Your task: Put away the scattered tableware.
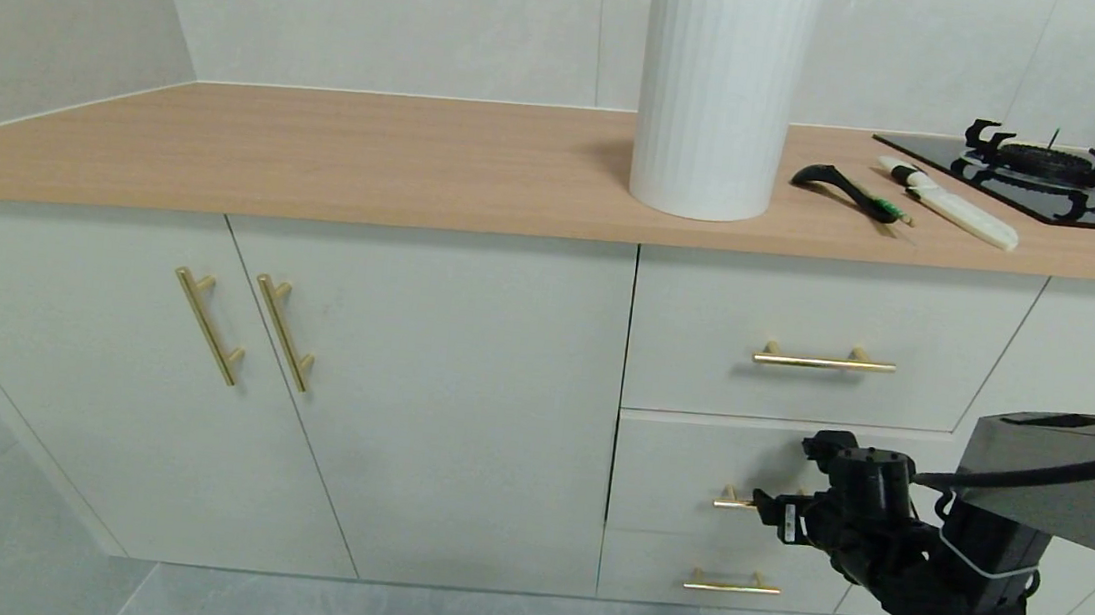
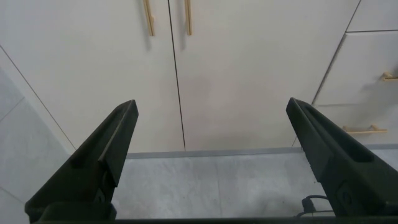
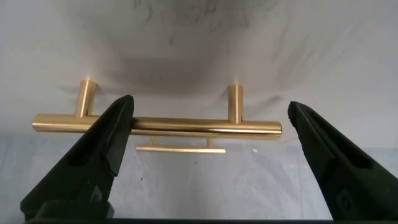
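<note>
Low down, right gripper [image 3: 209,106] spread wide, facing the middle drawer handle [image 3: 186,126]; left gripper [image 2: 209,104] likewise spread. A black utensil [image 1: 845,188] and a white utensil [image 1: 954,206] lie on the counter [image 1: 321,155] beside a canister [image 1: 719,93].

Worktop [image 1: 321,155], left: wide room from the corner wall to the cylinder [image 1: 719,93].
Worktop, right: the tall cylinder blocks the middle; peeler [image 1: 845,191], knife [image 1: 948,214] and hob [image 1: 1052,180] lie close together beyond it.
Middle drawer: handle [image 3: 186,126] stands off the front on two posts; right end effector [image 3: 209,106], jaws apart, close before it.
Cupboard doors: left end effector [image 2: 211,109], jaws apart, faces them with floor between.
</note>
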